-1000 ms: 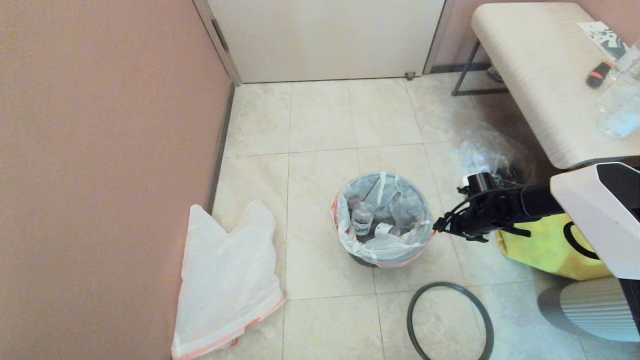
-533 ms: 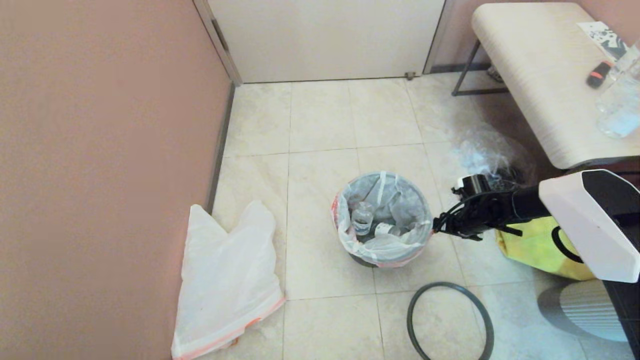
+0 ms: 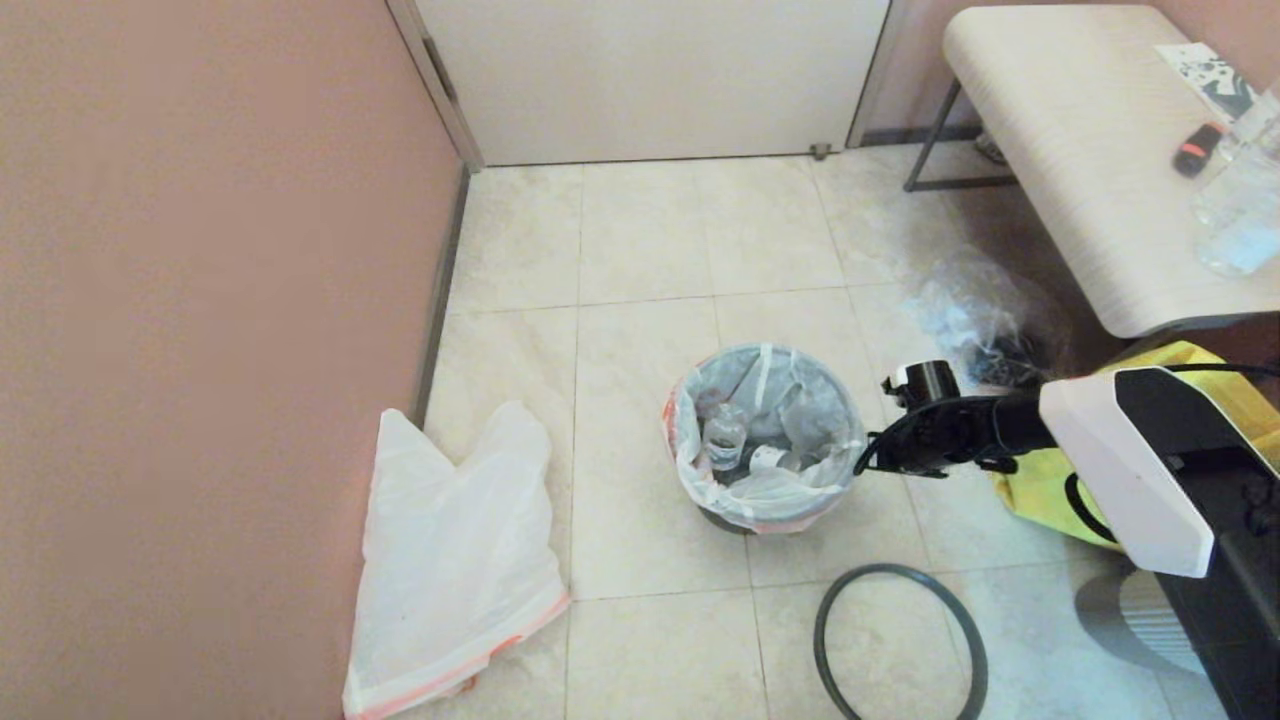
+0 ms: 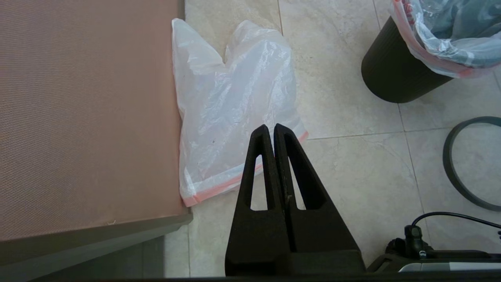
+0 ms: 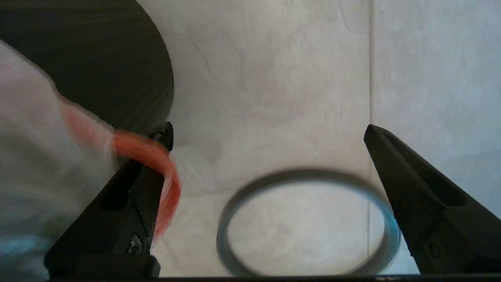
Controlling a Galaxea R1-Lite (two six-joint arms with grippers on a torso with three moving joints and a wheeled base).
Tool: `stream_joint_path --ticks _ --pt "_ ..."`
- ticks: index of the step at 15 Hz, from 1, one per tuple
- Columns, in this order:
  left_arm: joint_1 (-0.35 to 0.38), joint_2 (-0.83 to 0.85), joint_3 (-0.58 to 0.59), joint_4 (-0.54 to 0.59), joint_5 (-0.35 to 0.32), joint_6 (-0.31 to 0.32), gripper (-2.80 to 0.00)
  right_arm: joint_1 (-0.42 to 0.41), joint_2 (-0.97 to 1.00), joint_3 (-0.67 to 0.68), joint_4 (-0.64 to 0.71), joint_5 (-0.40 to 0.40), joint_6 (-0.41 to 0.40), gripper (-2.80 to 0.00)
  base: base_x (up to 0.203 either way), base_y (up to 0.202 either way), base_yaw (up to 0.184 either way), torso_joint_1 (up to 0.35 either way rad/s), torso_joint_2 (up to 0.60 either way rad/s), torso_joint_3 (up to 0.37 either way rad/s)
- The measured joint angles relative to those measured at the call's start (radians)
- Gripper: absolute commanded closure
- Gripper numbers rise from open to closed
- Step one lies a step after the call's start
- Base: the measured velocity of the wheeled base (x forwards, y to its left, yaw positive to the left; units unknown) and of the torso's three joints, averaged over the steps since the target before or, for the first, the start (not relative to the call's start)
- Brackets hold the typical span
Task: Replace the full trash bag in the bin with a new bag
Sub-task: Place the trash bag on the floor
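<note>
1. The floor carries the new bag, flat beside the wall.
2. The bin stands mid-floor, lined by the full trash bag.
3. The hoop lies near the bin.
4. The right gripper has fingers spread; one finger touches the bag's orange rim.
5. The left gripper hangs over the floor, fingers pressed together.

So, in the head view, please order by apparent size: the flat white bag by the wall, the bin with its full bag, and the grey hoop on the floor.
1. The new bag, clearly the largest.
2 and 3. The bin with the full trash bag and the hoop: they look alike, and the picture's edge cuts the hoop, so I will not rank them.
</note>
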Motion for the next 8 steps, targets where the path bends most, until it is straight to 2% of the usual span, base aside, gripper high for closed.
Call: stream_joint_path --ticks 2,3,8 --pt "0.000 0.000 0.000 0.000 0.000 0.000 0.00 0.004 0.023 -0.006 -0.039 -0.003 -0.012 -2.80 0.000 0.000 0.000 0.000 0.00 0.000" --pt "0.000 0.000 0.000 0.000 0.000 0.000 0.00 0.006 0.030 -0.007 -0.041 -0.003 -0.020 0.00 0.000 0.000 0.000 0.000 0.00 0.000" --pt "0.000 0.000 0.000 0.000 0.000 0.000 0.00 0.017 0.030 -0.006 -0.040 -0.007 -0.018 0.00 0.000 0.000 0.000 0.000 0.00 0.000"
